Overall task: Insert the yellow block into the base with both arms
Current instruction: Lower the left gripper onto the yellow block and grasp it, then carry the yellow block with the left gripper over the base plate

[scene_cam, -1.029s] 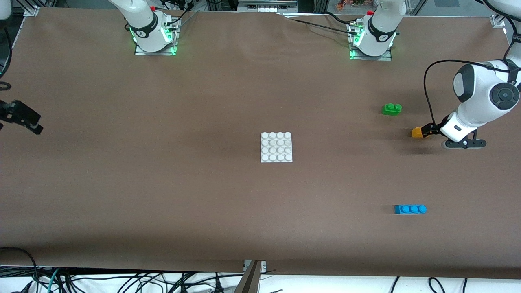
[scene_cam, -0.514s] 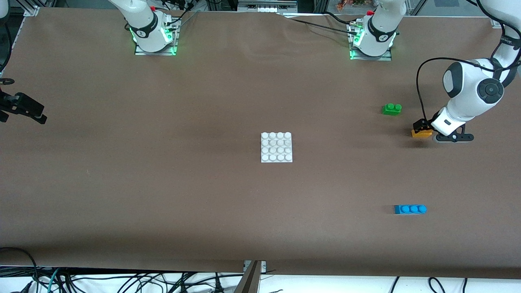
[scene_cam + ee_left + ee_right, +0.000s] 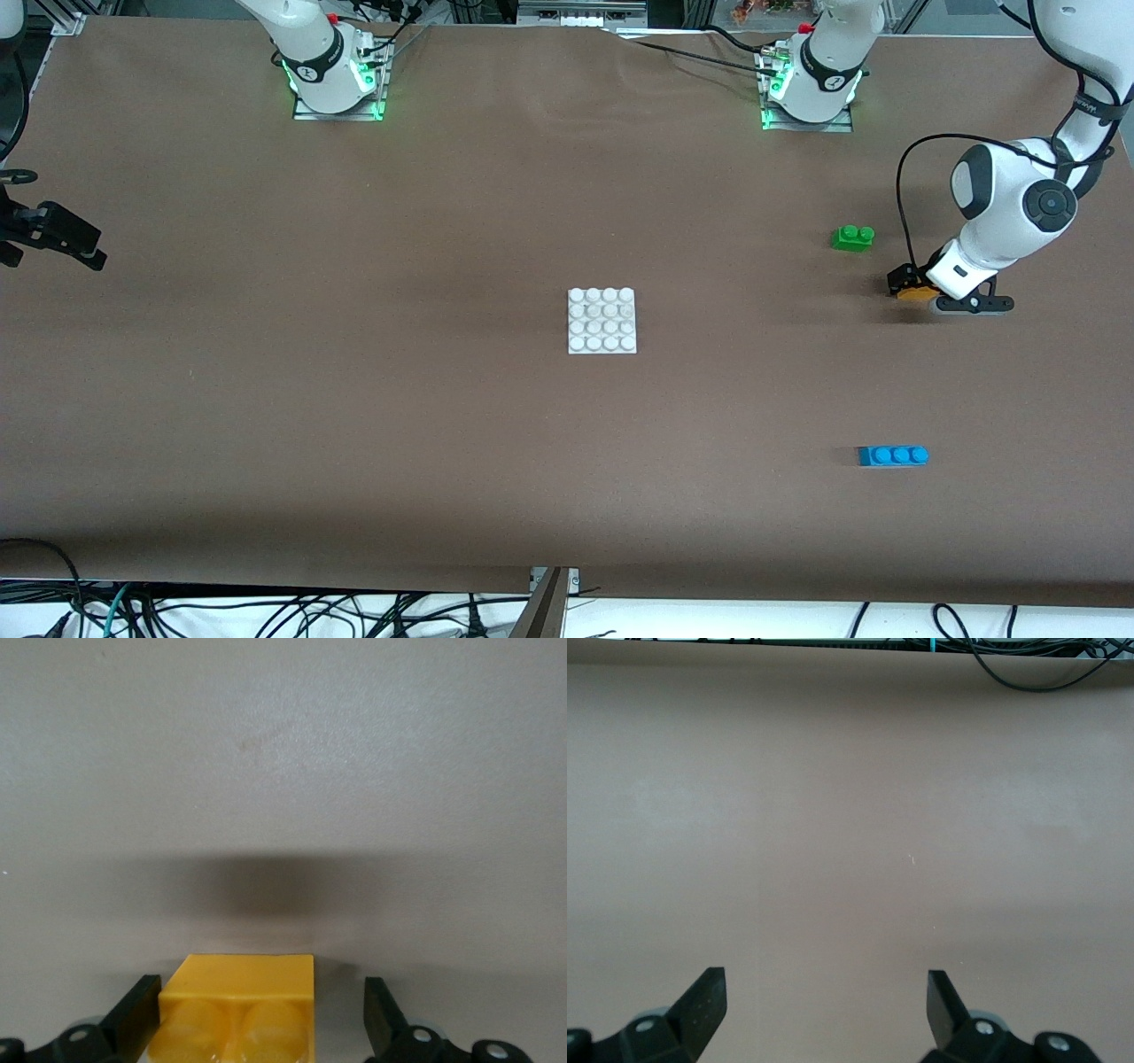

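The yellow block (image 3: 914,294) lies on the table at the left arm's end, studs up, a little nearer the front camera than the green brick. My left gripper (image 3: 907,284) is down around it and open. In the left wrist view the yellow block (image 3: 237,1014) sits between the fingers (image 3: 135,1014); one finger is close against its side, the other stands apart with a clear gap. The white studded base (image 3: 602,321) lies at the table's middle. My right gripper (image 3: 55,237) hangs open over the right arm's end of the table, and in its wrist view the right gripper (image 3: 824,1010) has nothing between its fingers.
A green two-stud brick (image 3: 853,237) lies close to the left gripper, toward the robots' bases. A blue three-stud brick (image 3: 893,455) lies nearer the front camera at the same end. Brown table cover (image 3: 354,399) surrounds the base.
My left gripper has swung from beside the yellow block to down around it, still open. The right gripper has barely moved at its end of the table.
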`<state>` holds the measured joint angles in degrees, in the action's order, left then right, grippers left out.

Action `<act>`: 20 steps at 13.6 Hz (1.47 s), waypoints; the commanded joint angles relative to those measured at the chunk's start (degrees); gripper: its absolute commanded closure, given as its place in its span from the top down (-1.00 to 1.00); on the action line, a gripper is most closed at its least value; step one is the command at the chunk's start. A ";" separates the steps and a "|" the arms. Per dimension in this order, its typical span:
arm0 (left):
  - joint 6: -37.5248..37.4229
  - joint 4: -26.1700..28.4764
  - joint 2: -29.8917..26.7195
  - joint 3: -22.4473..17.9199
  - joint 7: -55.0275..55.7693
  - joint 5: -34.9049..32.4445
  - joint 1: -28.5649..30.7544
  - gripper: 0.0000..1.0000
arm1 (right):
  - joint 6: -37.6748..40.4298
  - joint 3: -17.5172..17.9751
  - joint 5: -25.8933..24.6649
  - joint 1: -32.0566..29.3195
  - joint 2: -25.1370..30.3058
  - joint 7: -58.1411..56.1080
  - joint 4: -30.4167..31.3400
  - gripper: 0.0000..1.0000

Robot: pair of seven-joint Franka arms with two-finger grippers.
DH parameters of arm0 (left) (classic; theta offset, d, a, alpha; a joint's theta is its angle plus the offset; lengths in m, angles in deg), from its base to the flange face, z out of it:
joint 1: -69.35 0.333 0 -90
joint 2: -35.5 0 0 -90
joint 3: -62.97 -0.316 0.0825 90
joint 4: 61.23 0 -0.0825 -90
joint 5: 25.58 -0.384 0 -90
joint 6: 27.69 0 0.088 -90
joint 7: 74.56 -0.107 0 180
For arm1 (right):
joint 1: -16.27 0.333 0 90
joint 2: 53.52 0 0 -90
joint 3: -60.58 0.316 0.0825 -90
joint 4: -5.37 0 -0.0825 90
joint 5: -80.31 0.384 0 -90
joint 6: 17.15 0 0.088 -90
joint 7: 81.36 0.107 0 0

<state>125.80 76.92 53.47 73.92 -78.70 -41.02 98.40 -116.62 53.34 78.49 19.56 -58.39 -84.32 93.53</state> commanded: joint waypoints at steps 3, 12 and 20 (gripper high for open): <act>0.76 0.01 -0.22 0.39 -5.16 -1.08 2.68 0.82 | 1.83 0.65 0.41 0.14 -0.49 0.24 -0.80 1.00; -3.52 -0.77 -3.46 3.36 -4.47 -0.90 2.33 -0.55 | 1.83 0.65 0.41 1.37 -1.10 -0.02 -0.89 1.00; -38.84 -22.71 -7.17 19.00 1.04 7.36 1.45 -0.62 | 1.83 0.65 0.41 1.37 -1.19 -0.20 -0.98 1.00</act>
<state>95.02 61.83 44.68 89.58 -80.98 -34.68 100.36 -115.75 53.92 78.50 21.06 -59.27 -84.24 93.55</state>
